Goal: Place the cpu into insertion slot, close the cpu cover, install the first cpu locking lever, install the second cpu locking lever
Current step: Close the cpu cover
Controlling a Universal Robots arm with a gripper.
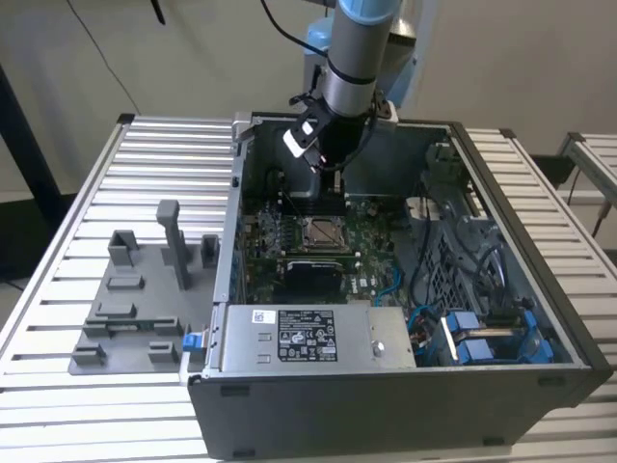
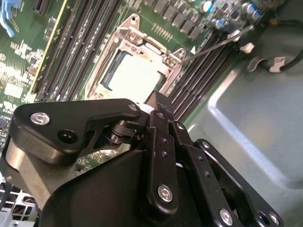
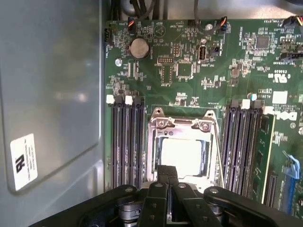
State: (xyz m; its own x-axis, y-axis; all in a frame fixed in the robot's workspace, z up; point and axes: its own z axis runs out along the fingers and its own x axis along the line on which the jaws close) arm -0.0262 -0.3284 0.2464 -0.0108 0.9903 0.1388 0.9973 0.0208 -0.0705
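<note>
Ribbed aluminium surface (image 1: 96, 174) with a grey metal case (image 1: 386, 415) lying open on it. Cpu (image 3: 182, 153), a flat pale square, sits in the slot (image 3: 157, 156) under the shiny cover (image 3: 181, 124) frame on the green board (image 3: 189, 61). Black tool (image 3: 166, 172) hangs just over it, fingers (image 3: 162, 173) pressed together.

A silver table (image 1: 145, 164) of long strips is holding a big open computer box (image 1: 386, 410), and a flat grey tray (image 1: 135, 313) is lying beside it.
</note>
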